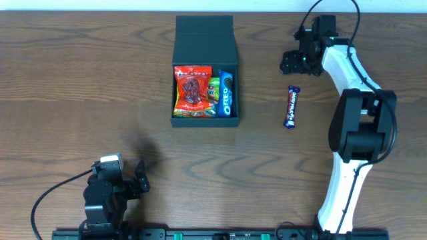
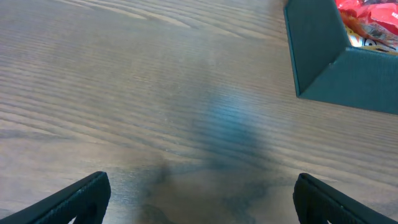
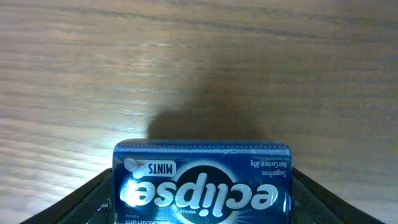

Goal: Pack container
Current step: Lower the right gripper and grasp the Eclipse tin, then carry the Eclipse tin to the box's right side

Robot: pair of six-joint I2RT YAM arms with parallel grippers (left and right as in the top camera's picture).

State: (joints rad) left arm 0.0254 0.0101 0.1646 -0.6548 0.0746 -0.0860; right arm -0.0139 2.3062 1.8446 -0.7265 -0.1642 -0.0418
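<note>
The dark teal container [image 1: 205, 40] stands at the table's back middle, its flap lid open toward the far edge. Inside lie a red snack packet [image 1: 192, 90], a green packet [image 1: 213, 90] and a blue Oreo pack [image 1: 226, 93]. The container's corner shows in the left wrist view [image 2: 323, 62]. My right gripper [image 1: 293, 63] is at the back right, shut on a blue Eclipse mints tin [image 3: 202, 183] held above the table. My left gripper [image 1: 141, 177] is open and empty near the front left; its fingers frame bare wood in the left wrist view [image 2: 202, 199].
A dark blue candy bar [image 1: 291, 106] lies on the wooden table [image 1: 80, 100] right of the container, in front of my right gripper. The white right arm [image 1: 353, 127] stretches along the right side.
</note>
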